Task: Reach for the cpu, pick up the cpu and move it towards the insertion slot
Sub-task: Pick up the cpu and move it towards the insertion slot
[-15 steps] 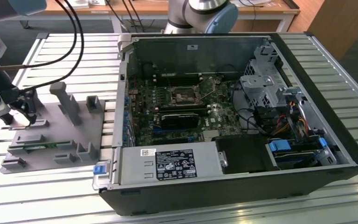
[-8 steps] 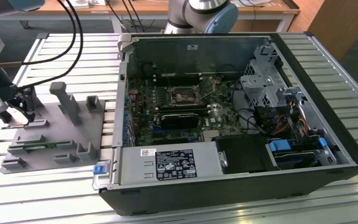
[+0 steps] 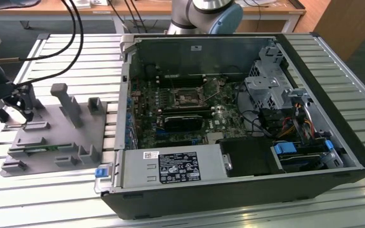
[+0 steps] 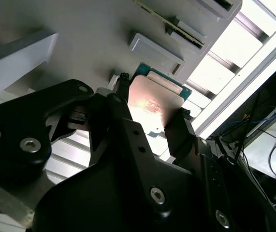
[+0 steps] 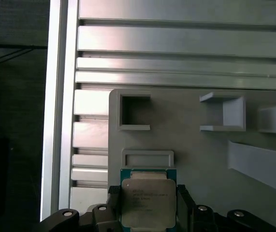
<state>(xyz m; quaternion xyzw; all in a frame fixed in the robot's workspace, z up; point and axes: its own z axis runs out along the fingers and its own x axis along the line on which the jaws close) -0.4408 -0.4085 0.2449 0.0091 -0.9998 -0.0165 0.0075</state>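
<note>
The gripper point(image 3: 17, 114) hangs over the grey tray point(image 3: 62, 137) on the slatted desk point(image 3: 43, 190), its fingers point(image 5: 112, 209) clamped on two opposite edges of the cpu point(image 5: 147, 203), seemingly lifted just clear. The insertion slot point(image 3: 187, 99) lies well apart, inside the open computer case point(image 3: 246, 190).

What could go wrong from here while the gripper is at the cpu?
1. The gripper holds the cpu only by two thin edges, so it may slip or tilt.
2. The insertion slot lies deep inside the computer case, near cables; the gripper might snag them.
</note>
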